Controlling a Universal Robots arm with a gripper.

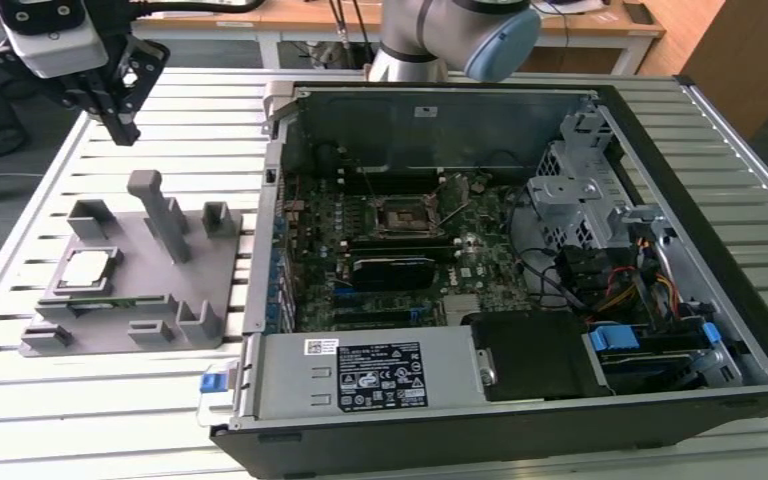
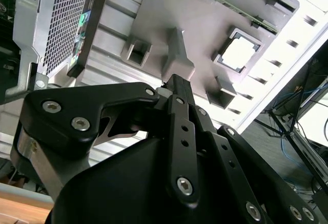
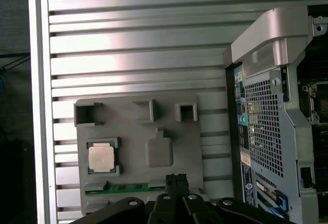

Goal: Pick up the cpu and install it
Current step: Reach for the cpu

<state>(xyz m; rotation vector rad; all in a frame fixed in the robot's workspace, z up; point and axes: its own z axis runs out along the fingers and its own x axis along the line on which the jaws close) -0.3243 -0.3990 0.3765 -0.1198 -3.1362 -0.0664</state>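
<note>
The cpu [image 1: 87,270] is a small silvery square chip lying flat in a recess of the grey fixture [image 1: 157,290], on the slatted table at the exterior view's left. Both wrist views show the cpu [image 3: 101,158] [image 2: 240,54] from above in its recess. My gripper [image 1: 124,130] hangs high over the table's far left corner, well above and behind the fixture, apart from the chip. Its black fingers [image 3: 171,180] are shut together with nothing between them, and their tips [image 2: 174,83] point down at the fixture [image 2: 205,24].
An open computer case [image 1: 758,290] lies at the exterior view's right, its motherboard socket [image 1: 404,213] exposed in the middle. A green memory stick [image 3: 133,187] lies along the fixture's edge. Upright posts [image 1: 157,210] rise from the fixture. The slatted table [image 1: 117,400] runs under everything.
</note>
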